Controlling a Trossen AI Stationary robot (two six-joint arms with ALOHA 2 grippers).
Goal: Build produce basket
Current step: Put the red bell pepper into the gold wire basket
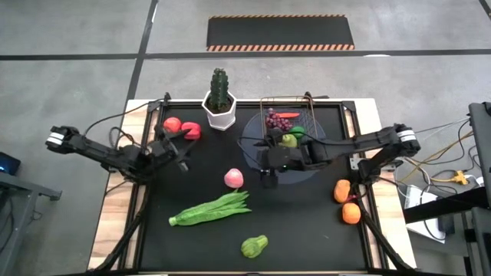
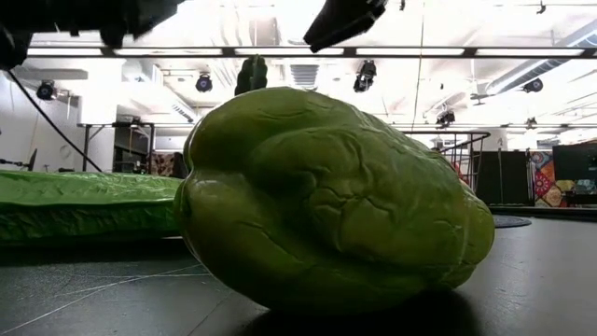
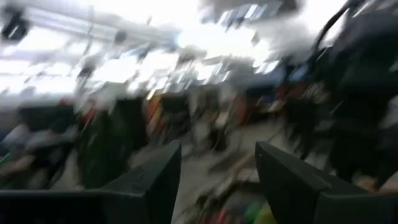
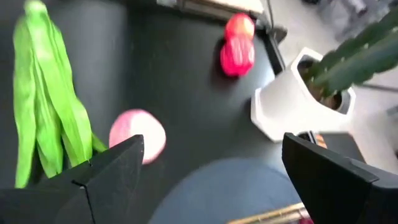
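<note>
Right gripper [image 1: 267, 178] hangs over the middle of the table, beside the grey plate [image 1: 253, 149], with its fingers spread wide and nothing between them. Left gripper [image 1: 182, 146] sits near the tomatoes [image 1: 181, 128] toward the far left of the table, fingers [image 3: 152, 186] also parted and empty.

The basket [image 1: 290, 116] stands at the far edge, right of the cactus pot [image 1: 219, 113], and already holds grapes [image 1: 273, 119], a carrot [image 1: 288, 116] and a green pear [image 1: 288, 140]. Still loose on the mat are the peach [image 1: 233, 179], the long beans [image 1: 211, 209], the lumpy green vegetable [image 1: 254, 246] near the front edge, and two oranges [image 1: 346, 202] at the right edge.

My reading is that the job is partway done and the right arm is between loads, with the peach the nearest piece. Taking it would mean lowering over it, closing round its middle, then carrying it back above the basket's wire rim.

Only the right wrist camera shows the peach [image 4: 137, 135] lined up ahead of the open fingers, with beans [image 4: 46, 99] beside it. From table height, the lumpy green vegetable [image 2: 326, 196] blocks almost everything behind it, basket included.
</note>
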